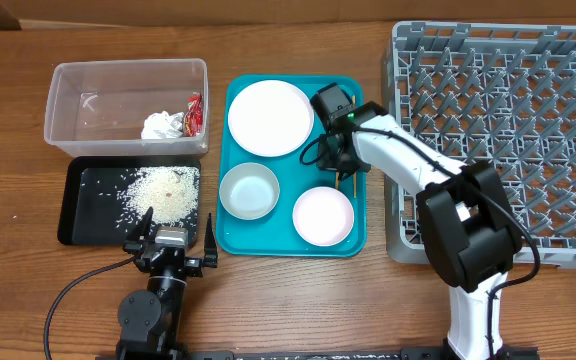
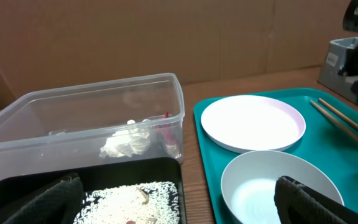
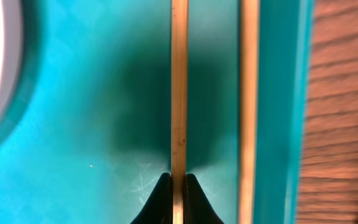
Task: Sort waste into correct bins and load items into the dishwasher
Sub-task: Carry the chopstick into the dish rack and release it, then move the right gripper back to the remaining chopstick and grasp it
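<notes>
My right gripper (image 3: 179, 186) is shut on one wooden chopstick (image 3: 179, 93); the other chopstick (image 3: 248, 93) lies beside it on the teal tray, by its right rim. In the overhead view this gripper (image 1: 341, 168) is low over that rim. The white plate (image 1: 270, 117) and two white bowls (image 1: 249, 190) (image 1: 323, 215) sit on the teal tray. The clear tub (image 1: 78, 90) holds the tissue (image 1: 163, 125) and the red-and-white wrapper (image 1: 194, 113). Rice (image 1: 163, 192) lies in the black tray (image 1: 88, 215). My left gripper (image 1: 171, 243) is open and empty at the black tray's front edge. The cup is out of view.
The grey dish rack (image 1: 508, 140) stands at the right, just clear of the teal tray (image 1: 268, 243). The right arm reaches from the front right across the rack's left corner. Bare wooden table lies in front of the trays.
</notes>
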Available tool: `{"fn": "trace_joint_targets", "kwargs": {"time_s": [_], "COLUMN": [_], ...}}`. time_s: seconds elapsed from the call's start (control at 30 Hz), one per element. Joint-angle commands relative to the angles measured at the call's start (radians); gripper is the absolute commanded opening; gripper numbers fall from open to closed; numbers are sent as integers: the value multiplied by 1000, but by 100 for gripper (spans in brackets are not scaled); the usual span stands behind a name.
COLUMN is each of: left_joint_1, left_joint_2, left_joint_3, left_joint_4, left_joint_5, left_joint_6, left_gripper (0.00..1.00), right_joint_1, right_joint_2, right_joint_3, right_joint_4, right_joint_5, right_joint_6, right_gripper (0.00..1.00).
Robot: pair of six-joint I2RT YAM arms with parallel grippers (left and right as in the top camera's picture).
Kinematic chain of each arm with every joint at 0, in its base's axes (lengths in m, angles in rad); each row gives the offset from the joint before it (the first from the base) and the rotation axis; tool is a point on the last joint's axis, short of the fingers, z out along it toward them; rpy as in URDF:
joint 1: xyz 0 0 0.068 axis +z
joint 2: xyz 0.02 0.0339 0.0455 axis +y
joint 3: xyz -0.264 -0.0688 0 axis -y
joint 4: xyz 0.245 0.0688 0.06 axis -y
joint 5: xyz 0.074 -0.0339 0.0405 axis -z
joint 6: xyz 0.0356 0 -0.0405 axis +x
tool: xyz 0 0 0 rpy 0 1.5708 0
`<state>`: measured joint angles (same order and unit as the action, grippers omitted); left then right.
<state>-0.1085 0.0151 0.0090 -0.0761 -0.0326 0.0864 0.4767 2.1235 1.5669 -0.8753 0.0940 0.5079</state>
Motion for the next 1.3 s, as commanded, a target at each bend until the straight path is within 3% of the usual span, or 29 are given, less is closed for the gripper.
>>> {"fn": "trace_joint_targets", "kwargs": {"time_s": [0.0,0.33,0.4,0.6,0.77,0.97,1.03,1.07,1.1,1.2,1.27], "left_joint_1": [7,7,7,7,7,7,7,7,7,7,7], "left_joint_2": [-9,-9,-9,-9,-9,-7,-5,-5,-5,-4,-4], "left_joint_3": [-4,-4,-4,-4,-4,-4,-4,-4,-4,-4,-4], "left_joint_4": [2,2,2,2,2,2,2,2,2,2,2], "left_joint_5": [7,7,7,7,7,7,7,7,7,7,7], "left_joint_6": [19,19,19,19,19,19,19,19,19,19,19], "left_gripper": [100,100,100,100,100,100,100,100,100,100,100], "right_joint_1": [-20,-138,-212,-329,-338,-335,-334,-333,-330,-317,-299], "right_joint_2": [-116,-354,-348,-312,-305,-305,-305,-306,-306,-312,-326], "right_joint_3": [52,52,50,8,-19,-19,-19,-18,-18,-10,0], "right_joint_4": [-5,-17,-10,-10,-33,-75,-87,-93,-106,-121,-121], "right_joint_5": [-9,32,74,58,18,16,-12,-43,-96,-201,-302], "right_joint_6": [-57,-274,-362,-444,-573,-571,-568,-568,-562,-513,-508], "right_gripper": [4,4,4,4,4,4,14,30,40,44,54]}}
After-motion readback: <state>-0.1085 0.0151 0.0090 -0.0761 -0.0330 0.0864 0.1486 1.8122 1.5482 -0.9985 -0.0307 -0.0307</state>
